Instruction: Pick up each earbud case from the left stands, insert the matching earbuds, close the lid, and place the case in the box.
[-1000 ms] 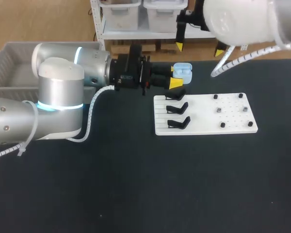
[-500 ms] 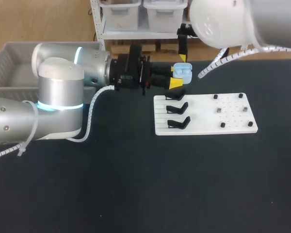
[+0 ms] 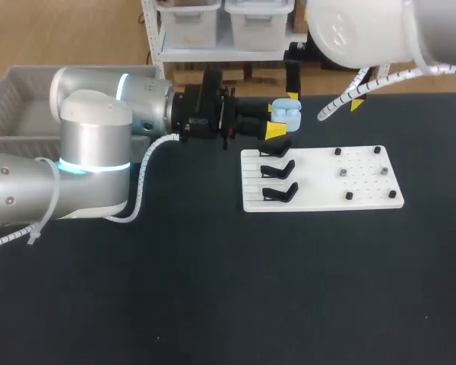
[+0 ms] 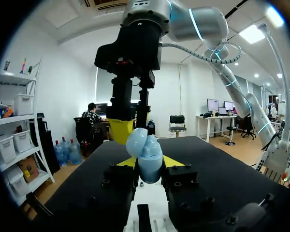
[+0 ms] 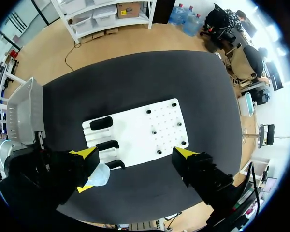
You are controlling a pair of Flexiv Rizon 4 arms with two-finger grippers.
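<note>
My left gripper (image 3: 277, 126) is shut on a light blue earbud case (image 3: 286, 114), held in the air just behind the white board (image 3: 319, 199). In the left wrist view the case (image 4: 146, 154) sits upright between my yellow tips, its rounded lid open. My right gripper (image 3: 324, 99) hangs wide open above; one of its fingers (image 4: 121, 130) rests against the lid. From the right wrist view, the case (image 5: 99, 175) lies beside one yellow fingertip (image 5: 87, 154) and nothing is between the fingers. All three black stands (image 3: 278, 169) on the board are bare.
Small dark pegs (image 3: 342, 173) dot the right half of the white board. A grey box (image 3: 15, 106) stands at the table's far left, behind my left arm. Dark tabletop stretches in front of the board.
My right arm has swung left and down, bringing one finger onto the case. The lid, open before with the earbuds showing, is still open. The left arm has held still.
</note>
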